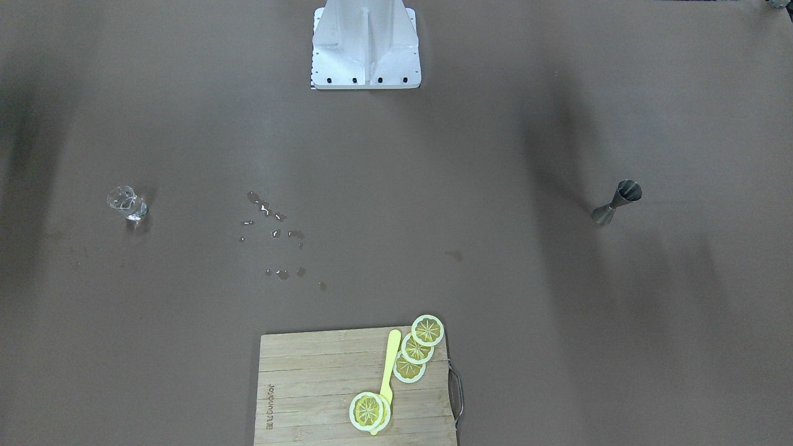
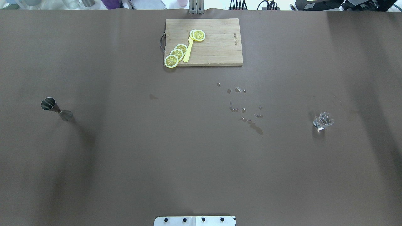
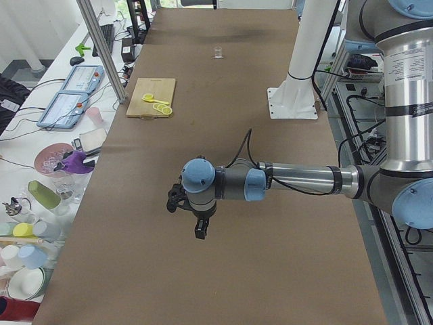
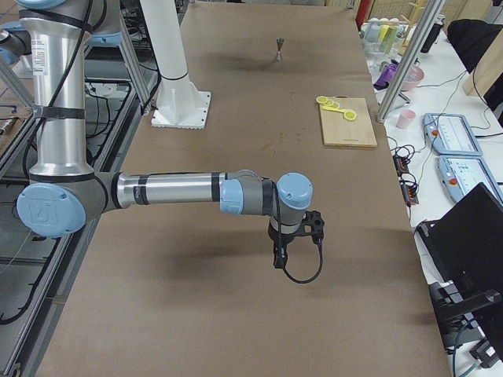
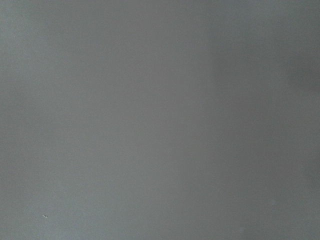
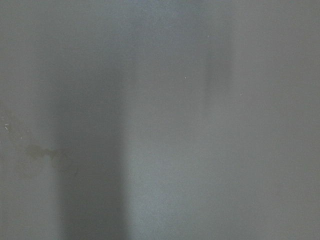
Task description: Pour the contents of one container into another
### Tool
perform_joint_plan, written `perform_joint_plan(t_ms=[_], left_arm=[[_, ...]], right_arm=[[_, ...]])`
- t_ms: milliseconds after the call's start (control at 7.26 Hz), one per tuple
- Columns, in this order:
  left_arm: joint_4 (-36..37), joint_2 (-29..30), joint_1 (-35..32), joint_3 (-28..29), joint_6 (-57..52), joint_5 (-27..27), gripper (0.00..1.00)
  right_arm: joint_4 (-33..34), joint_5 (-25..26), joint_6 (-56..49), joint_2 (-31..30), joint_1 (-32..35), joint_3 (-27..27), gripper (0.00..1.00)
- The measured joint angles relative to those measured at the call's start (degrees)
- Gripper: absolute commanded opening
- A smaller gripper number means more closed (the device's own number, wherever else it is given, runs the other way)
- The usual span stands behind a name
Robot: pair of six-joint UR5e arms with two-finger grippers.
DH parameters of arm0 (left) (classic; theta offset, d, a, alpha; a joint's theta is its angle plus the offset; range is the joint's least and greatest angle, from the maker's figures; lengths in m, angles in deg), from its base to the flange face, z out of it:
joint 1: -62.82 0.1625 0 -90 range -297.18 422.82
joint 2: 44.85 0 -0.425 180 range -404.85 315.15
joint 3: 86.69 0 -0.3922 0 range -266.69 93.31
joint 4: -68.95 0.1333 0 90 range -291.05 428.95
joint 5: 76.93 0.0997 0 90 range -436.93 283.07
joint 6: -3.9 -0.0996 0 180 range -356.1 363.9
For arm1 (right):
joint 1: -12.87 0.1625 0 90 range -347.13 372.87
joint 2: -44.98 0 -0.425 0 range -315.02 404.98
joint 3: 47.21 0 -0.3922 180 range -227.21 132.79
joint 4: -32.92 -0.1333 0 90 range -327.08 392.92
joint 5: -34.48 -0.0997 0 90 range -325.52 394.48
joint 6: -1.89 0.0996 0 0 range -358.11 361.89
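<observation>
Jigger (image 2: 56, 109) stands upright on the bench (image 2: 157, 157) at the robot's left, glass cup (image 2: 323, 121) well apart at its right. Left tool (image 3: 201, 229) and right tool (image 4: 279, 255) hover above the bench, holding nothing — how far open, I cannot tell.

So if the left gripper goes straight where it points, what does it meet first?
The left gripper points straight down, so probably the bare table beneath it; its wrist view shows only that brown surface. The gap is unclear.
</observation>
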Motion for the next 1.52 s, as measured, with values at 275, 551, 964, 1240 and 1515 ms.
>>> perform_joint_plan(t_ms=[275,551,964,1240,1515], left_arm=[[0.07,0.16,0.00,0.02,0.00,0.00,0.98],[-0.04,0.06,0.00,0.02,-0.05,-0.03,0.98],[-0.08,0.02,0.00,-0.11,-0.09,-0.10,0.98],[-0.09,0.14,0.00,-0.20,-0.07,-0.12,0.98],[-0.09,0.36,0.00,-0.23,-0.01,-0.13,0.98]], right_arm=[[0.00,-0.01,-0.04,0.01,0.00,0.02,1.00],[-0.05,-0.04,-0.10,0.12,0.00,0.17,1.00],[-1.04,-0.10,-0.31,0.31,0.00,0.57,1.00],[-1.36,-0.05,-0.37,0.07,0.00,0.49,1.00],[-1.46,0.07,-0.48,-0.11,0.00,0.41,1.00]])
